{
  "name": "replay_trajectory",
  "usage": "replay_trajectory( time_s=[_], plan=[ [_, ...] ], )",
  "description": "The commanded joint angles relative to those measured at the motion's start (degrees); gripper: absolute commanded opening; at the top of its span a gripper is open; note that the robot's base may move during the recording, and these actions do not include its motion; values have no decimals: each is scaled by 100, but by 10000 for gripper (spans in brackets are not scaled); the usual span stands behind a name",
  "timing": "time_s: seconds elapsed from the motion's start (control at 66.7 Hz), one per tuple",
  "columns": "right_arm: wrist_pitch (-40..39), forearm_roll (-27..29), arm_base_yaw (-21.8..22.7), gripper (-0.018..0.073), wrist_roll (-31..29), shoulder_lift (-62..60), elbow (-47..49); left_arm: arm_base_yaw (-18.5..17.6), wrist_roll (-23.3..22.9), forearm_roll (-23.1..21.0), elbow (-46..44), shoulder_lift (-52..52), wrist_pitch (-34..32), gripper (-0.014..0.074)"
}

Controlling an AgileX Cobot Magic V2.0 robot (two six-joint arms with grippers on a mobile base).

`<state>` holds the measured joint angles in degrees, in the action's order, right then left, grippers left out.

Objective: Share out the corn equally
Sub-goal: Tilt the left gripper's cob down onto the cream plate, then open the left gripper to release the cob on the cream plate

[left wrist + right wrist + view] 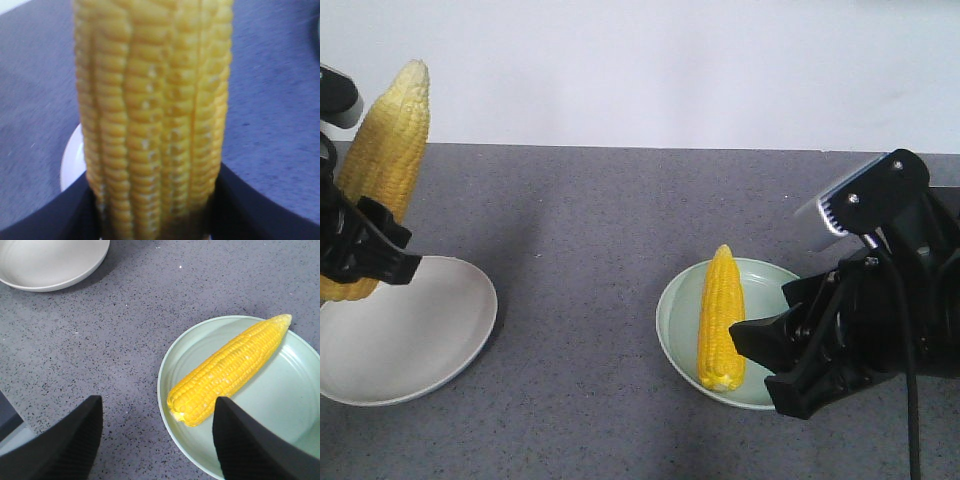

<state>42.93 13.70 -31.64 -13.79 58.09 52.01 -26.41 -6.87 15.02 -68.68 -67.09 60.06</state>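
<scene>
green plate (680, 300) holding corn (722, 318), white plate (430, 330)

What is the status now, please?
Left gripper shut on a corn cob, held above the white plate. Right gripper open, empty. Second cob lies on the green plate. Nothing in the way.

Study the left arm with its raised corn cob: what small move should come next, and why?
Probably lower it. The left gripper holds a corn cob upright above the white plate, which shows no corn, while the green plate already holds one cob. The right gripper is open and idle.
</scene>
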Motion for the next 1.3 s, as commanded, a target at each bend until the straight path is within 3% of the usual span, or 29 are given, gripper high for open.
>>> replay_trajectory(
  time_s=[0.0, 0.195, 0.315, 1.289],
  plan=[
    [-293, 57, -14, 454, -59, -92, 138, 343, -86, 67, -358, -246, 123, 317],
    [-293, 57, -14, 454, -59, -92, 138, 1011, 163, -265, -544, -926, 676, 317],
    [-293, 57, -14, 454, -59, -92, 138, 1212, 307, -478, -544, -1240, 665, 317],
    [-293, 57, -14, 454, -59, -92, 138, 1232, 174, -540, -544, -3016, 561, 336]
  ],
)
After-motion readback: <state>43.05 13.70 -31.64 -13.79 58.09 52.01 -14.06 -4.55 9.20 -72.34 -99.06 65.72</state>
